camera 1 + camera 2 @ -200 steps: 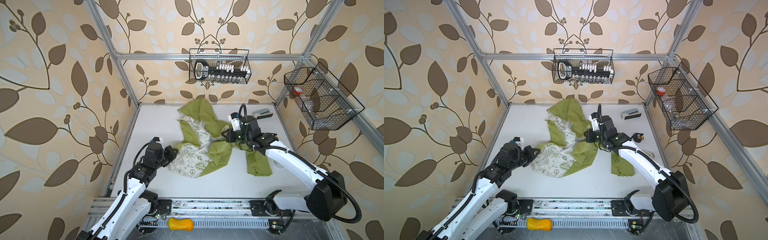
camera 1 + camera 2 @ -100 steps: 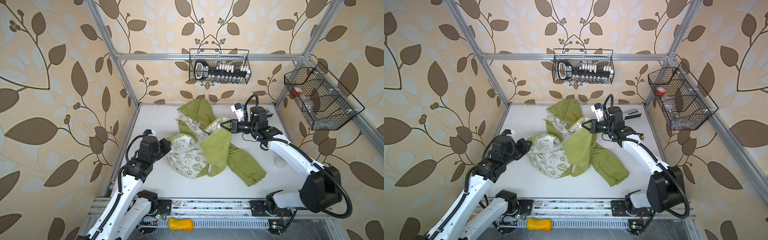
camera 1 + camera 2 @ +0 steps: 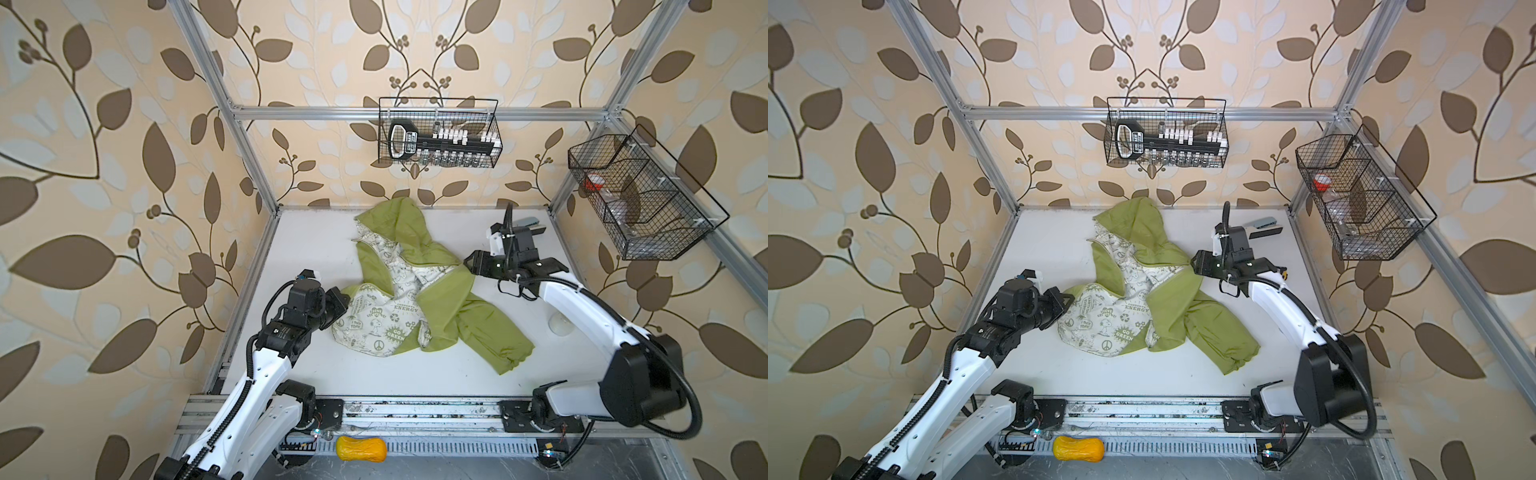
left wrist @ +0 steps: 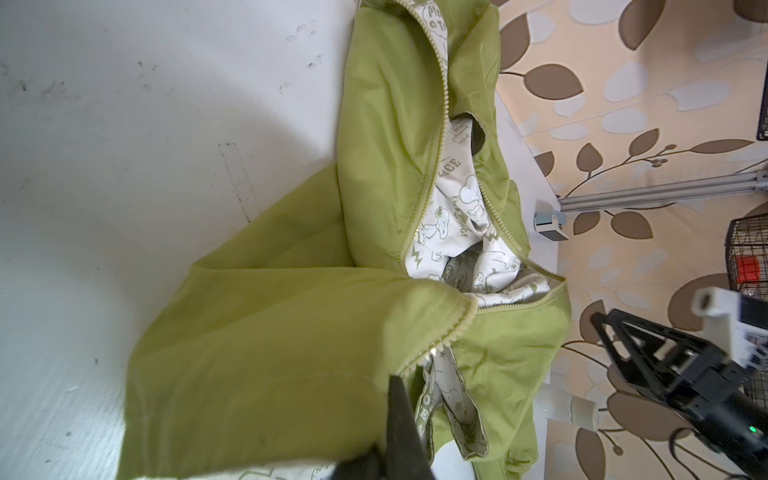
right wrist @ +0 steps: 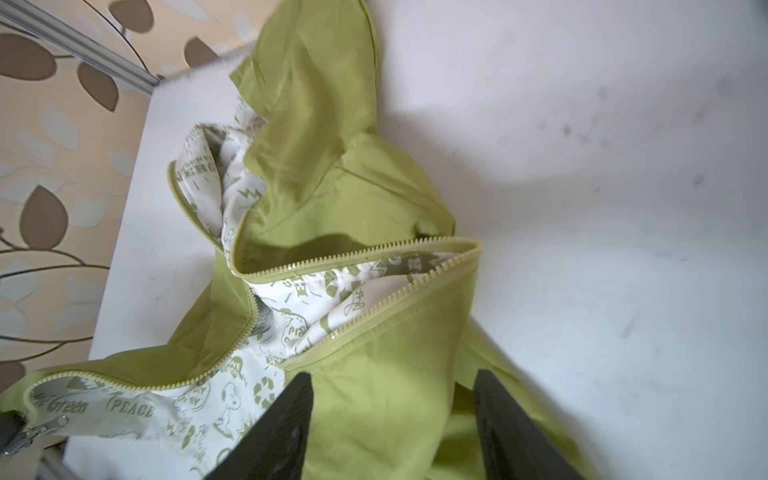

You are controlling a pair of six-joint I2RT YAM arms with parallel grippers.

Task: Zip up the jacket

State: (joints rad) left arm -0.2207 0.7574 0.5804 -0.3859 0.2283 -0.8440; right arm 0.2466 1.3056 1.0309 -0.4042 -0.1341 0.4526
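Beige wallpaper (image 3: 124,187) printed with brown leaf sprigs covers the walls of an aluminium-framed booth, and a flat white tabletop (image 3: 415,374) forms its floor. On the middle of that tabletop lies the small olive-green hooded jacket (image 3: 444,307) of thin fabric, crumpled and unzipped. Its hood points toward the back wall, its white lining (image 3: 374,320) printed with green cartoon and eco motifs is turned up on the left, and 1 green sleeve (image 3: 494,336) stretches toward the front right. A long black wire basket (image 3: 438,133) hangs on the back wall and a divided black wire basket (image 3: 640,199) on the right wall. The black left gripper (image 3: 340,305) is closed tight on the jacket's left corner, near the metal zipper pull (image 5: 25,434) seen in the right wrist view. The black right gripper (image 3: 471,264) sits at the jacket's right edge with its jaws well apart. Green fabric lies beneath its fingers (image 5: 286,415), and they clamp nothing. The 2 rows of pale yellow-green zipper teeth (image 5: 374,253) run apart from each other. A grey-and-black stapler-like tool (image 3: 530,224) lies near the back right corner, and an orange-yellow rounded object (image 3: 360,454) rests on the front rail.
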